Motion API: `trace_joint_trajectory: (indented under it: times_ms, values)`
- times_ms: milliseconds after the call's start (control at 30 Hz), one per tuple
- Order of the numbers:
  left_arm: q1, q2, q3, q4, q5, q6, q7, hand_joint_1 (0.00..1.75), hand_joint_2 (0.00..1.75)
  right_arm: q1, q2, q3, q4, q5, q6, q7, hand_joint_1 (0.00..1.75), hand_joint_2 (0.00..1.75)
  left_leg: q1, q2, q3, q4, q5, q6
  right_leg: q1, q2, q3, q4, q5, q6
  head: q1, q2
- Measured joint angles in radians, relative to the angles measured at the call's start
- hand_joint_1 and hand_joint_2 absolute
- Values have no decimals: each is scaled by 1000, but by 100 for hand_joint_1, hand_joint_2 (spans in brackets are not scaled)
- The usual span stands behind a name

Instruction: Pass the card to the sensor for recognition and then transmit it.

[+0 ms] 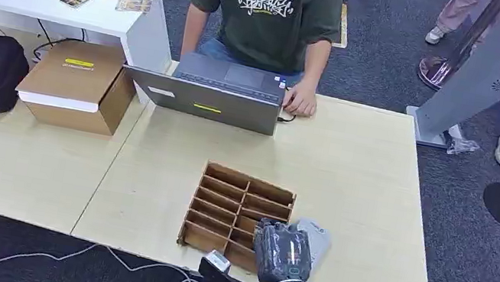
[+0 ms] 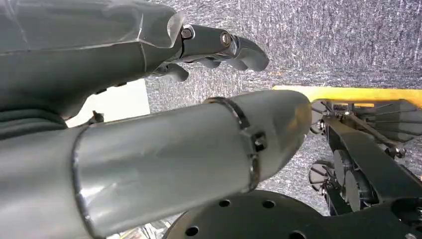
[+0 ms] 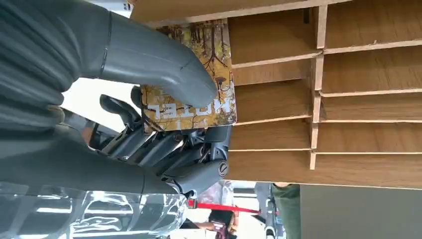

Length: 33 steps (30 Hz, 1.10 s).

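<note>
We saw the right hand [image 3: 164, 134] pinching a glossy rectangular card [image 3: 191, 79] over the slatted wooden organizer [image 1: 239, 209]; left hand [image 2: 214, 47] open, empty.

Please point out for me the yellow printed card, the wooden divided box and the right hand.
yellow printed card [image 3: 199, 107], right wrist view, on its printed face.
wooden divided box [image 1: 239, 205], head view, on its middle divider.
right hand [image 1: 283, 252], head view, on its grey cover.

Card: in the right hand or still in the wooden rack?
In hand. The right hand pinches the card between thumb and fingers, at the edge of the wooden rack. Cannot tell whether its far edge still sits in a slot.
</note>
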Motion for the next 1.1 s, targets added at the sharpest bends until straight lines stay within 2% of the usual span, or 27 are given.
trace_joint_trajectory:
  times_ms: [167,267,367,467,533,633,800,933,1100]
  values:
    - [0,-1,0,0,0,0,-6,0,0,0,0,-1,-4,-3,-38,-13,175,175,0,0,0,0,0,0,0,0,0,0,0,0,0,0]
    - [0,-2,0,0,0,-1,-10,0,0,-3,1,-8,-27,0,-110,-14,175,175,0,0,0,0,0,0,0,0,0,0,0,0,0,0]
    - [3,-6,0,1,0,0,-24,0,0,4,18,-36,-90,-5,-218,-27,175,175,0,0,0,0,0,0,0,0,0,0,0,0,0,0]
    - [4,-13,0,2,0,9,-27,0,0,17,41,-79,-177,-57,-342,-70,175,175,0,0,0,0,0,0,0,0,0,0,0,0,0,0]
    - [7,-18,0,2,0,13,-27,0,0,33,58,-116,-231,-122,-417,-107,175,175,0,0,0,0,0,0,0,0,0,0,0,0,0,0]
    - [8,-24,0,2,0,14,-26,0,0,64,85,-185,-306,-320,-521,-168,175,175,0,0,0,0,0,0,0,0,0,0,0,0,0,0]
    - [9,-29,0,2,0,14,-24,0,0,100,127,-282,-365,-505,-541,-214,175,175,0,0,0,0,-1,0,0,0,0,0,0,0,0,0]
    - [10,-30,0,2,-3,14,-22,0,0,117,162,-360,-391,-621,-554,-225,175,175,0,0,0,0,0,0,0,0,0,0,0,0,0,0]
    - [9,-30,0,2,-8,15,-22,0,0,139,189,-441,-419,-666,-565,-231,175,175,0,0,0,0,0,0,0,0,0,0,0,0,0,0]
